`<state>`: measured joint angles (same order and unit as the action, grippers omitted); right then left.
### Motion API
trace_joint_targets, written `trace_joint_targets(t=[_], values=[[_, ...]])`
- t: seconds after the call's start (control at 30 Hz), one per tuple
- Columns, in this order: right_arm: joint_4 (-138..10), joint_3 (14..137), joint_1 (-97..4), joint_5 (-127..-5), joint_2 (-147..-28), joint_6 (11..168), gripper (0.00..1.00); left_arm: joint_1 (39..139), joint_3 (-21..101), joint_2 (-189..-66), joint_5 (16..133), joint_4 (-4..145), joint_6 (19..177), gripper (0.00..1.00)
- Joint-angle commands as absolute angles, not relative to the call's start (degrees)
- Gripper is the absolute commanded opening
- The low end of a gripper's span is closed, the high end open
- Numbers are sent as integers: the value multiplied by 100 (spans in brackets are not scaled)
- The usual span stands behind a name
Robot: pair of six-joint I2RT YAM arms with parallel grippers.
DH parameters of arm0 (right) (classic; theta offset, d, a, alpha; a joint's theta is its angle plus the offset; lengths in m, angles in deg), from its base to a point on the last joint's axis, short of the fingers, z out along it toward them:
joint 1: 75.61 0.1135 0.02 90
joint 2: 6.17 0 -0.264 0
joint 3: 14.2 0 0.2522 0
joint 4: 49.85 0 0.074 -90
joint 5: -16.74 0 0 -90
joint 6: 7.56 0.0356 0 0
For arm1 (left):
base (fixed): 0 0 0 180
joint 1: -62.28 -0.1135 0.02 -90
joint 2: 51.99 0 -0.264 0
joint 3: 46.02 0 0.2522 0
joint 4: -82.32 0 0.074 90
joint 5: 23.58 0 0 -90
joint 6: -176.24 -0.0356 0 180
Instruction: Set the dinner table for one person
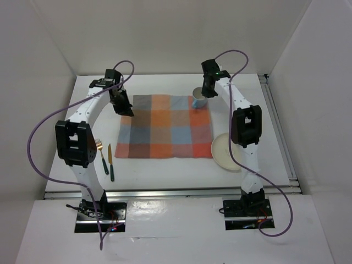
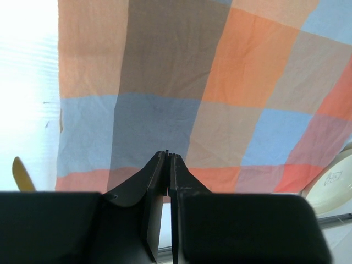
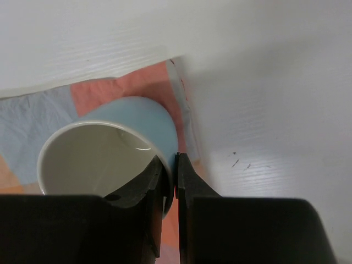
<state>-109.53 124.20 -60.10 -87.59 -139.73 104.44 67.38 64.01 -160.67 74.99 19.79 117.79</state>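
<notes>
The white dinner table (image 1: 165, 168) carries a checked orange-blue-grey mat (image 1: 165, 126) in its middle. A light blue cup (image 1: 198, 100) with a cream inside is at the mat's far right corner. My right gripper (image 1: 208, 91) is shut on its rim; in the right wrist view one finger is inside the cup (image 3: 104, 148) and one outside, the gripper (image 3: 170, 159) pinching the wall. I cannot tell if the cup rests on the mat (image 3: 110, 91). My left gripper (image 1: 127, 110) is shut and empty over the mat's far left corner, also seen in the left wrist view (image 2: 168, 157) above the mat (image 2: 181, 93).
A cream plate (image 1: 225, 152) lies on the table right of the mat, partly under the right arm; its edge shows in the left wrist view (image 2: 333, 181). A gold fork (image 1: 102, 157) and a gold knife (image 1: 111, 162) with dark handles lie left of the mat.
</notes>
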Motion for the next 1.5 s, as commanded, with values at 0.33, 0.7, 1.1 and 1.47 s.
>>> trace_joint_targets(t=[0.33,0.7,1.1,1.47], values=[[-10695,12850,-5935,-8074,-13652,10477,93,6571,6012,-15457,6475,1574,12016,54],[-10379,12245,-5882,-8003,-11895,10477,100,5877,4027,-14121,5544,1679,12895,55],[-10176,10636,-5707,-7942,-10637,10477,100,5964,1925,-12978,6088,1943,13817,49],[-10238,10327,-5601,-8047,-10409,10372,100,6017,1370,-12899,5903,2206,14117,79]])
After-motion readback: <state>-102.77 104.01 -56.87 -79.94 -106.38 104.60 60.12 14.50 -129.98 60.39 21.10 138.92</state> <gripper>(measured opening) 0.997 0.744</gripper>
